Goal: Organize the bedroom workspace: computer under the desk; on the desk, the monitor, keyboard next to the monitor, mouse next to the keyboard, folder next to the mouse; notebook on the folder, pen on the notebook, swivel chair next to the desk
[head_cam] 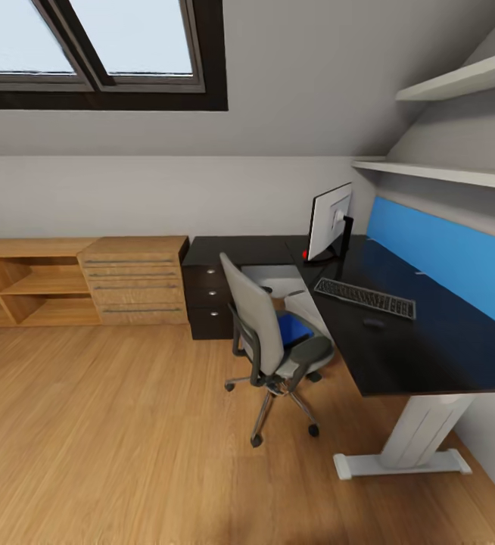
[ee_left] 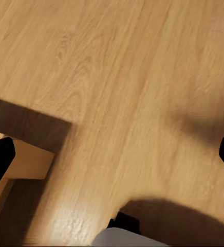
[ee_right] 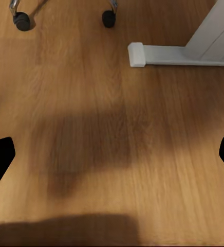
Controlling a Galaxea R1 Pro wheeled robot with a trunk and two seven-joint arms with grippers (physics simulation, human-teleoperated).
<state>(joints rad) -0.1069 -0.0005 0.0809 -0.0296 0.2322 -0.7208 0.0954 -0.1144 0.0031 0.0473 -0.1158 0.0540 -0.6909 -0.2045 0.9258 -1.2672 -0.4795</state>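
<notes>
The black L-shaped desk [head_cam: 429,348] runs along the right wall. On it stand the monitor [head_cam: 329,222], the keyboard [head_cam: 365,297] and, in front of that, the small dark mouse [head_cam: 374,323]. The grey swivel chair [head_cam: 259,318] sits at the desk's inner corner with the blue folder [head_cam: 293,329] on its seat. Behind the chair is the light grey computer [head_cam: 274,278]. The notebook and pen are out of view. My left gripper [ee_left: 112,159] and right gripper [ee_right: 112,154] both hang open over bare wood floor, holding nothing.
A low light-wood shelving counter [head_cam: 81,280] lines the far wall at left, next to the dark drawer unit [head_cam: 206,299]. The right wrist view catches the white desk foot [ee_right: 137,54] and two chair wheels [ee_right: 22,20]. A wide stretch of wood floor [head_cam: 104,439] lies ahead.
</notes>
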